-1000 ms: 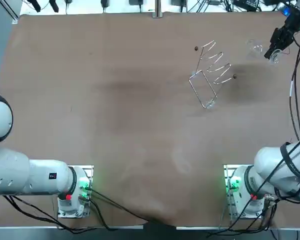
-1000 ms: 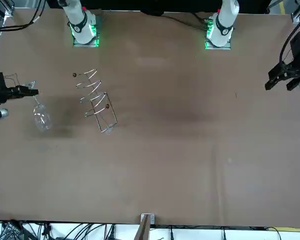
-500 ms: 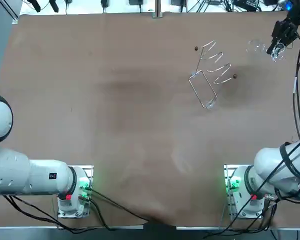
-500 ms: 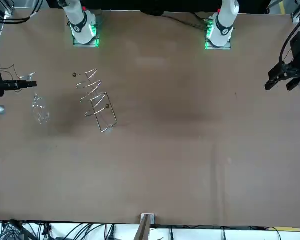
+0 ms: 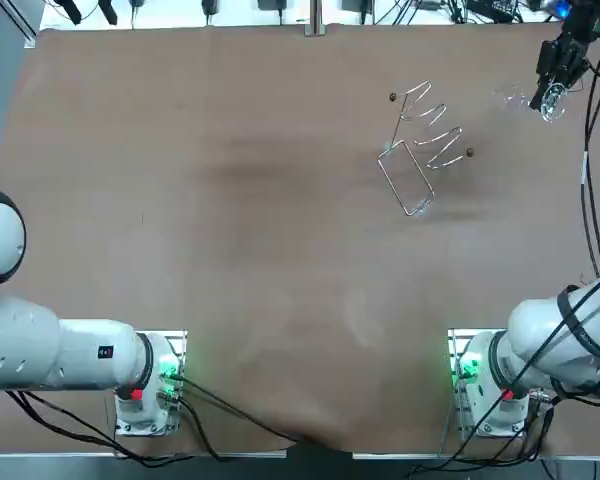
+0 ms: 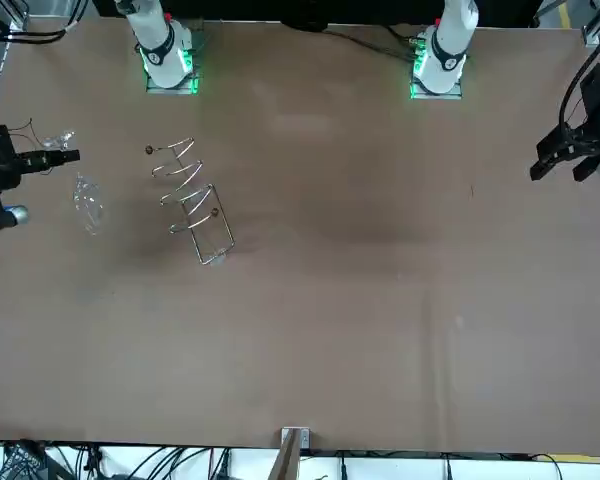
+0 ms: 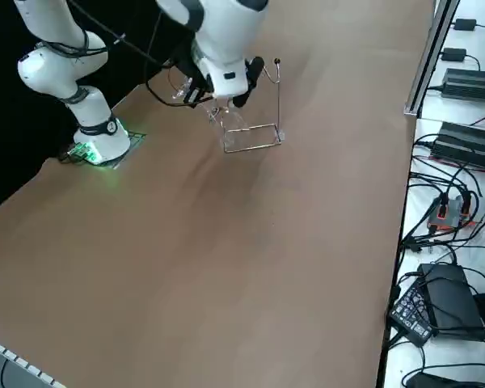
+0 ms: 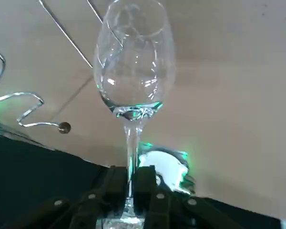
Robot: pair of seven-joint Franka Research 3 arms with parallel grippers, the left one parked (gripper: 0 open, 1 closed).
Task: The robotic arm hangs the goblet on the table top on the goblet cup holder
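Observation:
A clear goblet [image 8: 133, 62] is held by its stem in my right gripper [image 8: 131, 183], which is shut on it, with the bowl pointing away from the fingers. Seen from overhead, the gripper [image 5: 552, 88] is at the table's far right, and the goblet's bowl [image 5: 513, 96] reaches toward the wire goblet holder [image 5: 422, 150]. The front view shows the gripper [image 6: 66, 157] left of the holder [image 6: 192, 195], with the goblet [image 6: 88, 200] clear of the wires. The holder [image 7: 255, 121] stands on the table with nothing on its arms.
The wide brown tabletop [image 5: 230, 200] carries only the holder. The table's right edge and the arm's cables [image 5: 587, 170] lie close to the gripper. Power supplies and cables [image 7: 461, 162] sit on a bench beyond the table's far edge.
My right gripper has risen with the goblet and shifted slightly. The goblet's shadow on the table has faded. The holder has not moved.

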